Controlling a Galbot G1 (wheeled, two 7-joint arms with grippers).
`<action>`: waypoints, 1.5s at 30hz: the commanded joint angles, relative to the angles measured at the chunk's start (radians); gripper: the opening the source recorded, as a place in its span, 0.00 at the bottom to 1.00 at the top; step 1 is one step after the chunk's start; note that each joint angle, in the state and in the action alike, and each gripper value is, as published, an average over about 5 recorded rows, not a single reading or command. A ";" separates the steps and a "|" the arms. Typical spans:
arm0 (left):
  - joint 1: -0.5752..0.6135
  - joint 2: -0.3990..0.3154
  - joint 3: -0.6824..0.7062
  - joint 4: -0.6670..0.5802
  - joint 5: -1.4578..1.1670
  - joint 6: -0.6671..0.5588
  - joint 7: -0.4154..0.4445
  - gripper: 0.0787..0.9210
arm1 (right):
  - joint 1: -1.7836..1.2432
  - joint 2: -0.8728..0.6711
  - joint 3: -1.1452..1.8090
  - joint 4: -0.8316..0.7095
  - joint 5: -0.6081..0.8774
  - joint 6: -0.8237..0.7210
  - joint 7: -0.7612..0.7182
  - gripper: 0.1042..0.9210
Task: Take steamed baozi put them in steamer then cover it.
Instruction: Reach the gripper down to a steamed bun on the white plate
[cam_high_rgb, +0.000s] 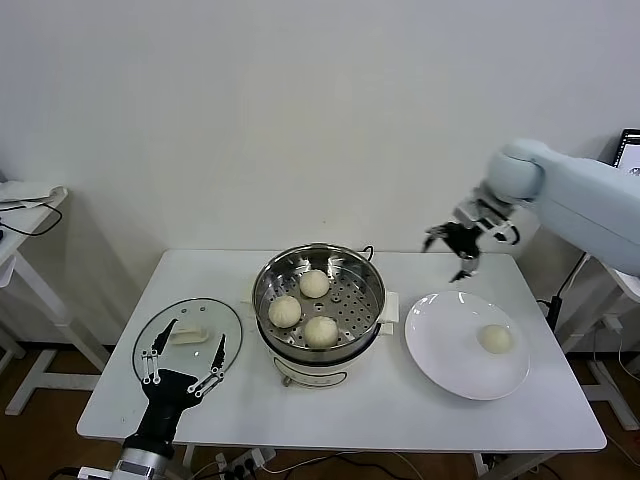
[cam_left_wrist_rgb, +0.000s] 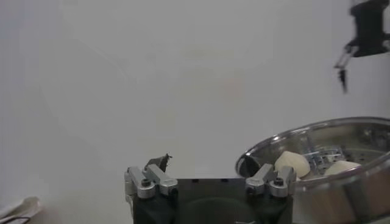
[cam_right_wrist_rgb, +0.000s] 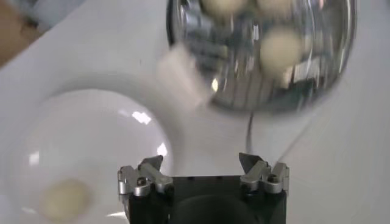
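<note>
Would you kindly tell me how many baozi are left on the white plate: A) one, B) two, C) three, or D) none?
A: a single baozi lies on the white plate, while three others already sit in the steamer.

shiny steel steamer (cam_high_rgb: 318, 300), glossy plate (cam_high_rgb: 455, 365)

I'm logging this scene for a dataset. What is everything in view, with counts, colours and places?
buns: four, cream-white; three in the steamer, one on the plate
steamer: one, shiny steel on a cream base, table middle
lid: one, clear glass, on the table left of the steamer
plate: one, white, right of the steamer
table: one, white
left gripper: open, above the lid
right gripper: open, raised behind the plate
</note>
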 joint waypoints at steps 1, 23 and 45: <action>0.009 -0.001 -0.004 -0.002 0.002 0.002 0.000 0.88 | -0.209 -0.095 0.094 -0.232 0.036 -0.164 -0.020 0.88; 0.027 -0.003 -0.011 0.005 0.006 -0.001 0.000 0.88 | -0.434 0.006 0.222 -0.331 -0.084 -0.141 0.044 0.88; 0.018 -0.002 -0.002 0.013 0.000 0.004 -0.002 0.88 | -0.408 0.027 0.200 -0.323 -0.085 -0.143 0.093 0.71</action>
